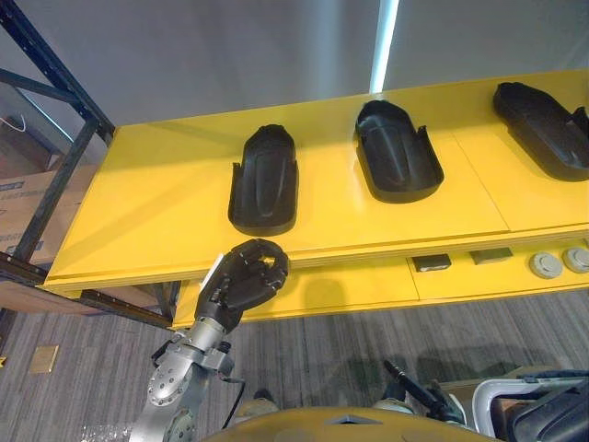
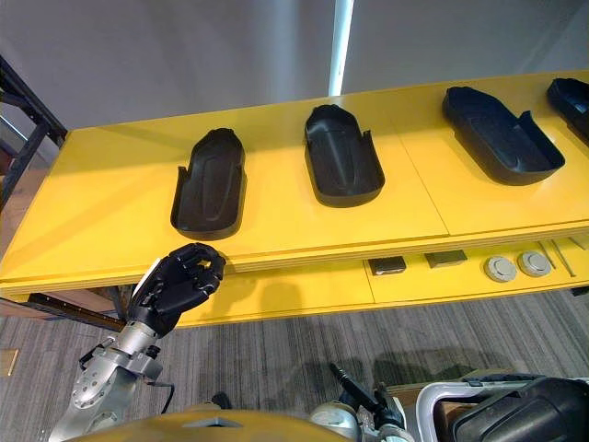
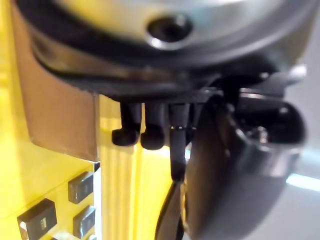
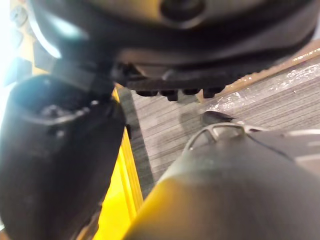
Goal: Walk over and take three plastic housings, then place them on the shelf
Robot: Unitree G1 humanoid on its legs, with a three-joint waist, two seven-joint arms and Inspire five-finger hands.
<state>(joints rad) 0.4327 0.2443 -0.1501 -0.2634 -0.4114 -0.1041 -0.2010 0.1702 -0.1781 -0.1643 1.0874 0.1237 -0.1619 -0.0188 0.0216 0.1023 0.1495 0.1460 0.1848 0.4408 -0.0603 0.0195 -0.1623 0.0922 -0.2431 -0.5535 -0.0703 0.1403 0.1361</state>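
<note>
From my seat at the controls, the yellow desk [image 2: 110, 212] runs across the head view from 9 to 3 o'clock. Four black plastic housings lie on its top, hollow side up and well apart from each other. The first housing [image 2: 210, 184] is at about 11 o'clock, the second housing [image 2: 342, 155] between 1 and 2, the third housing [image 2: 502, 133] at 2, and the fourth housing [image 2: 572, 99] is cut off by the picture's edge further toward 2.

The left hand [image 2: 179, 281] hangs at 7 o'clock, just below the desk's front edge and in front of the first housing. It is apart from that housing. Its fingers [image 3: 125, 135] are curled in toward the palm with nothing in them.

The right hand [image 4: 55, 160] shows in its own wrist view above the grey floor [image 2: 276, 359]; its fingers are spread open.

Under the desk top, a lower yellow ledge [image 2: 304, 295] carries two small grey blocks [image 2: 386, 266] and two round discs [image 2: 501, 268] between 3 and 4 o'clock. A dark metal rack [image 1: 55, 175] stands at 9 o'clock.
</note>
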